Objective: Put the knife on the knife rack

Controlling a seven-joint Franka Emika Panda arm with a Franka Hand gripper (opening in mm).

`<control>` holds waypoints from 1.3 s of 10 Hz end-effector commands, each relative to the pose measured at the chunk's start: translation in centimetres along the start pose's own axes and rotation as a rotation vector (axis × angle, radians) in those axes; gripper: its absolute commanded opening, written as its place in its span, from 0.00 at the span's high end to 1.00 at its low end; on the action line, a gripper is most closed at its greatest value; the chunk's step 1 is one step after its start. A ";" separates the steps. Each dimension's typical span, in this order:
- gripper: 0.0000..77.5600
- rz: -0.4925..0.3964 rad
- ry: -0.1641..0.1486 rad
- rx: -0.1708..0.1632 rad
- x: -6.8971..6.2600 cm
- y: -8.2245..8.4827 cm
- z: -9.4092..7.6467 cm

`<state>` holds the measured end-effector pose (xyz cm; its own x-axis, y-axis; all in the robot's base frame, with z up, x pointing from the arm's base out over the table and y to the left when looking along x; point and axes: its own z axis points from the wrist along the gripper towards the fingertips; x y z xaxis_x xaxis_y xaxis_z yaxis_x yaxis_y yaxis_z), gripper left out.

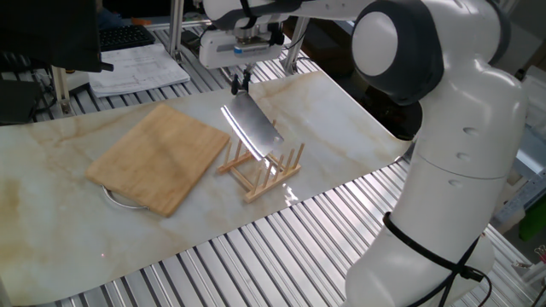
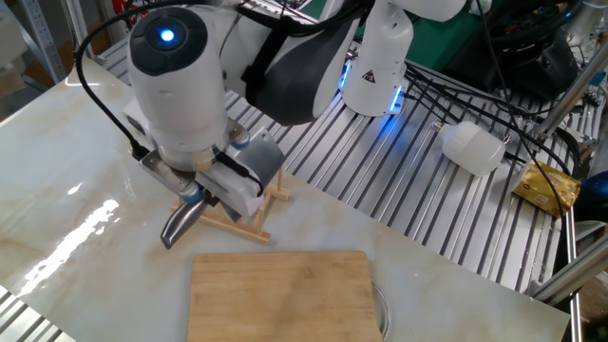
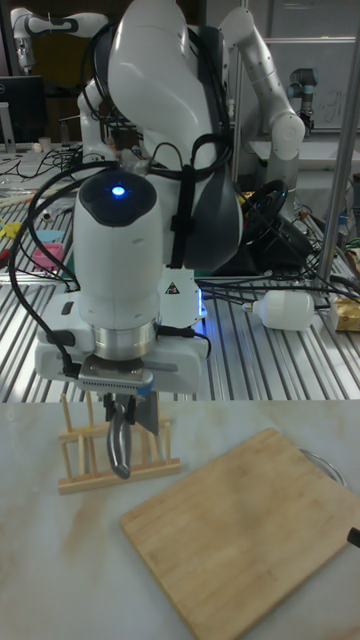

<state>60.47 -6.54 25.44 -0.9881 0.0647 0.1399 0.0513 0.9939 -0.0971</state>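
My gripper (image 1: 241,83) is shut on the grey metal handle of the knife (image 1: 256,128). The broad grey blade slants down and to the right, with its lower end over the near pegs of the knife rack (image 1: 264,175). The other fixed view has the gripper (image 2: 202,187) right above the rack (image 2: 237,226), the handle (image 2: 179,225) pointing down-left and the blade (image 2: 262,160) behind the fingers. In the tall fixed view the knife (image 3: 121,448) hangs from the gripper (image 3: 122,402) in front of the rack (image 3: 90,470). Whether the blade touches the pegs cannot be told.
A bamboo cutting board (image 1: 158,153) lies left of the rack, with a metal rim (image 1: 115,198) showing under its near corner. Papers (image 1: 136,68) lie at the back left. On the slatted bench behind lie a white light bulb and a brown packet (image 2: 548,188).
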 end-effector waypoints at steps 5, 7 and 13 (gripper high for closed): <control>0.98 -0.056 -0.004 0.072 0.9 -0.8 0.2; 0.98 -0.070 -0.005 0.099 1.1 -0.9 0.2; 0.98 -0.088 -0.025 0.164 1.7 -1.2 0.6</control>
<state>58.67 -7.58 25.04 -0.9902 -0.0226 0.1381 -0.0553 0.9697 -0.2381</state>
